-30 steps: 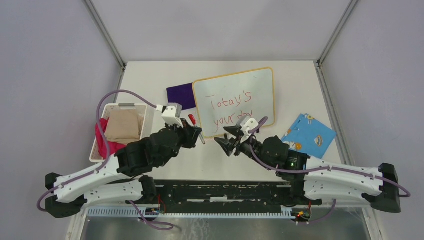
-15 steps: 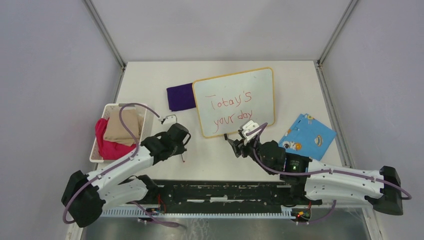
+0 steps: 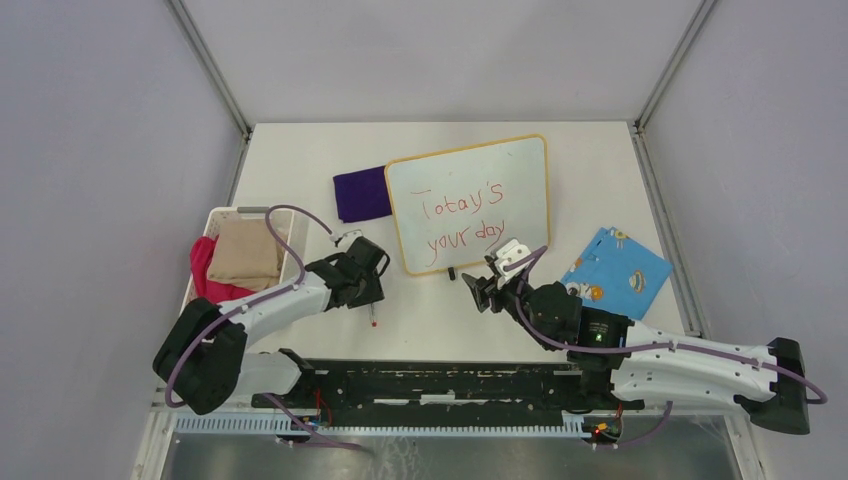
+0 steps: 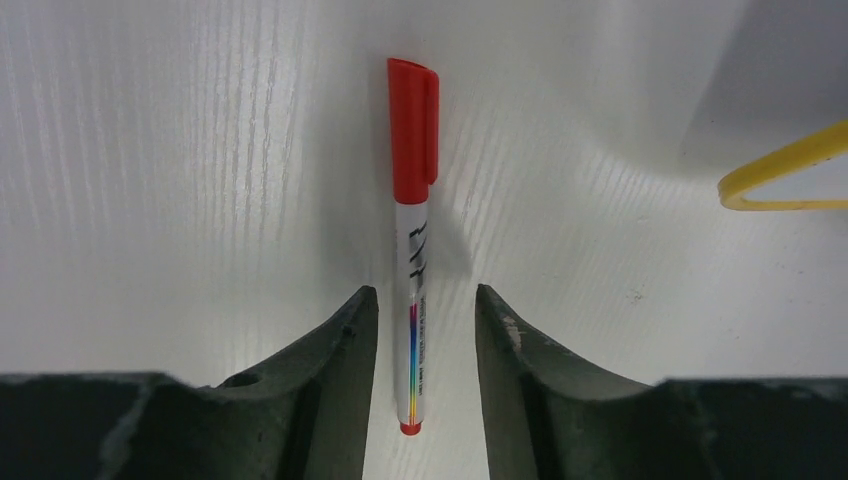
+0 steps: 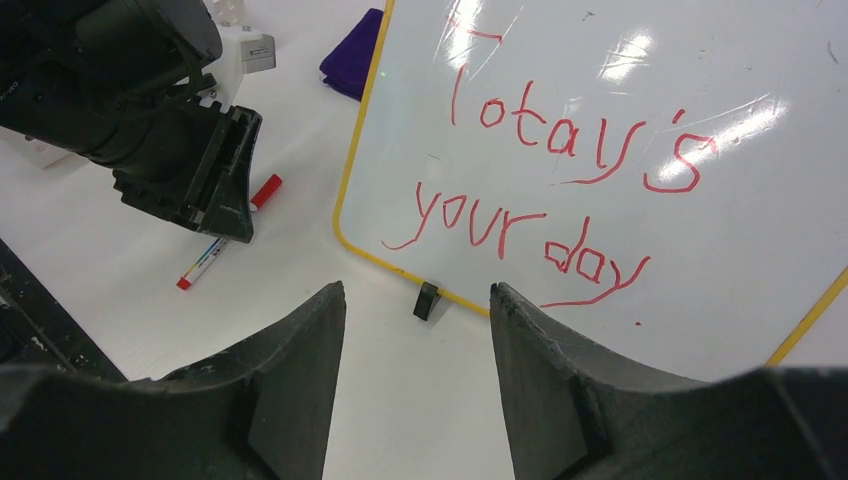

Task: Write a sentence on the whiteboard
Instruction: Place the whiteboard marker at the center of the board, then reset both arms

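On the white table (image 3: 300, 160), the whiteboard (image 3: 520, 170) is propped up at a slant toward the far middle, slightly turned, with its yellow frame running all round and one small black foot (image 3: 452, 272) poking out from its near edge. The two arms are reaching in from the near side.

The left end effector (image 3: 370, 298) is hanging low over the table just left of the board's near corner. In its wrist view its fingers (image 4: 340, 340) are standing parted on either side of a marker (image 4: 413, 260), with a sliver of table showing on each side, so it is open and gripping nothing. The right end effector (image 3: 478, 290) is hovering just off the board's near edge, close to the black foot (image 5: 426, 300). Its fingers (image 5: 300, 370) are also spread wide with nothing between them.

At the left edge a white basket (image 3: 290, 250) is holding a beige cloth (image 3: 245, 252) and a pink one (image 3: 205, 280). A blue patterned cloth (image 3: 615, 270) is lying to the right of the board, and a purple cloth (image 3: 362, 195) is tucked against the board's left side.

The marker is lying on the table, its red cap (image 4: 412, 130) pointing away from the left wrist camera.

The sentence (image 3: 460, 205) is showing in thin red handwriting on the board's near half, in two lines (the first word looks like "Totay's", the second line reads "your day" (image 5: 500, 235)).
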Controlling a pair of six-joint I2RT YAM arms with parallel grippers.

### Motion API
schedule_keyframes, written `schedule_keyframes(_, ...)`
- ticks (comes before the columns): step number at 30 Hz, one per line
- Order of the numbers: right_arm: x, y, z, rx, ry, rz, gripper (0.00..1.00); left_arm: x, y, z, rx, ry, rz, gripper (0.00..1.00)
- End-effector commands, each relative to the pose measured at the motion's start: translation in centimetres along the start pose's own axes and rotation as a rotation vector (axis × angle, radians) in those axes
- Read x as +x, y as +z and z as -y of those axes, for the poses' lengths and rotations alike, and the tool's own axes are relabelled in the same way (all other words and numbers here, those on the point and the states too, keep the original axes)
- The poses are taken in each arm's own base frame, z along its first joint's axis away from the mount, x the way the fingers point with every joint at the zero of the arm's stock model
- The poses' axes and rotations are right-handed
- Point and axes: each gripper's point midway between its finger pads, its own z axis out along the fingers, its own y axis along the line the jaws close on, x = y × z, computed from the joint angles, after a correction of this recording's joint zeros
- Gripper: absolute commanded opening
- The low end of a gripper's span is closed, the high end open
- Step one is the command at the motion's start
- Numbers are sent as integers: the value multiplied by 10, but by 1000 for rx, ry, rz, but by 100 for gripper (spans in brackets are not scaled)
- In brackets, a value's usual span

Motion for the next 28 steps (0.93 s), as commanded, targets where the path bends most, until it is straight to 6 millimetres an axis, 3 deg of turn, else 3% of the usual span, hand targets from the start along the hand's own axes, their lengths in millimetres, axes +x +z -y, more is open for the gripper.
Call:
schedule_keyframes(1,-7,-3,13,55,1,23,60,-13,-3,12,52,12,38,52)
schedule_keyframes(6,-10,-3,13,58,2,29,61,-20,-14,10,54,3,67,64)
schedule_keyframes(13,-18,-3,13,53,-1,45,61,-49,-52,9,80,-28,184,76)
schedule_keyframes(22,-27,-3,13,54,9,79,65,-92,-116,18,191,-60,355,80)
schedule_keyframes(28,-29,-1,13,64,30,94,72,-107,-134,15,193,-45,422,82)
